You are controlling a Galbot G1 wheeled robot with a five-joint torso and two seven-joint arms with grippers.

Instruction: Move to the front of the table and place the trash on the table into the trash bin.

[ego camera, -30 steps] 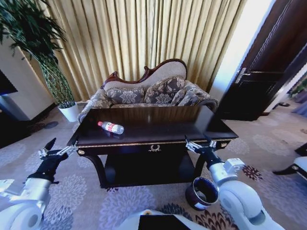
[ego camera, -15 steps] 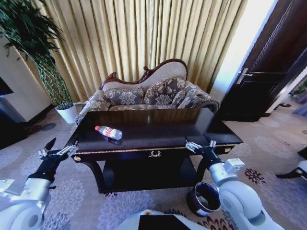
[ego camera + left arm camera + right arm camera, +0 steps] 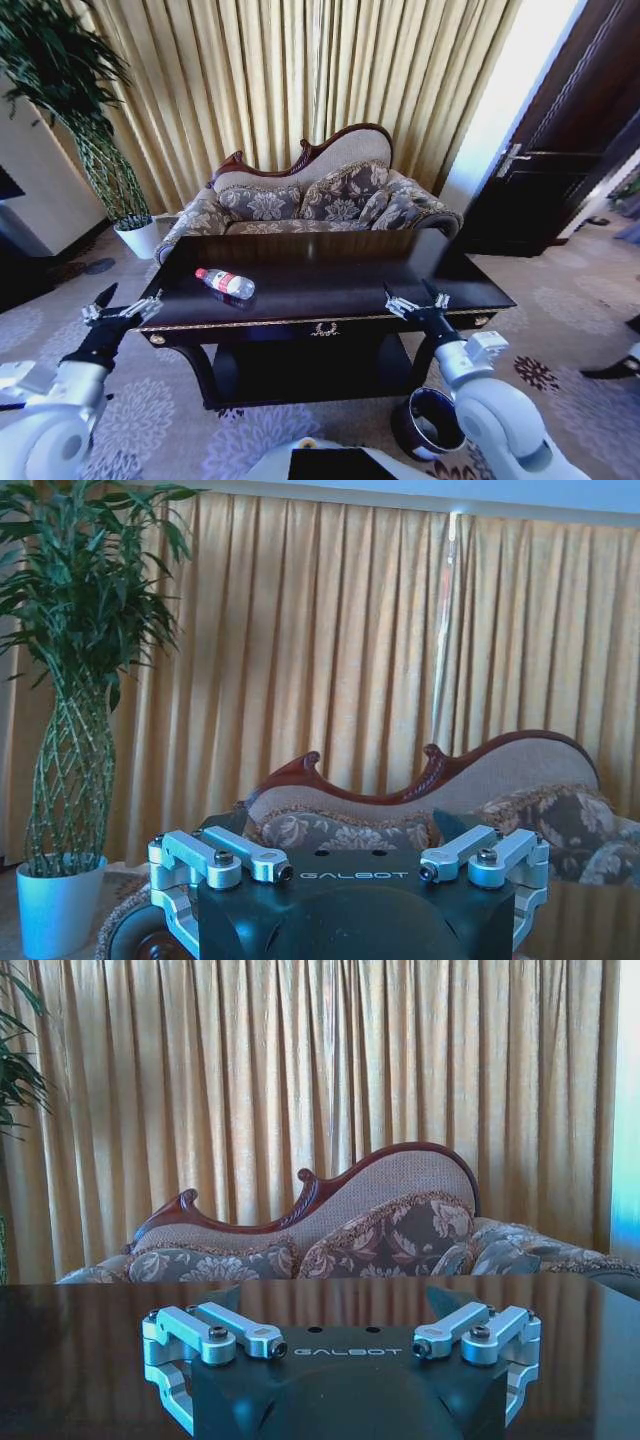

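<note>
The dark glossy table (image 3: pixel 340 290) with gold trim stands straight ahead of me in the head view. A clear plastic bottle (image 3: pixel 225 283) with a red label, the trash, lies on its side on the left part of the tabletop. The round dark trash bin (image 3: pixel 430 422) sits on the carpet by the table's front right leg, beside my right arm. My left gripper (image 3: pixel 125 303) hovers open and empty off the table's front left corner. My right gripper (image 3: pixel 410 298) is open and empty at the front edge, right of the gold emblem. The right wrist view looks across the tabletop (image 3: pixel 90 1340).
An ornate sofa (image 3: pixel 310 195) stands behind the table against gold curtains. A plant in a white pot (image 3: pixel 140 236) is at the back left, and a dark door (image 3: pixel 560 150) at the right. Patterned carpet surrounds the table.
The whole head view has shifted: the table now looks slightly nearer and more centred, so the camera has moved. Both arms hold the same pose, and the bottle lies where it was.
</note>
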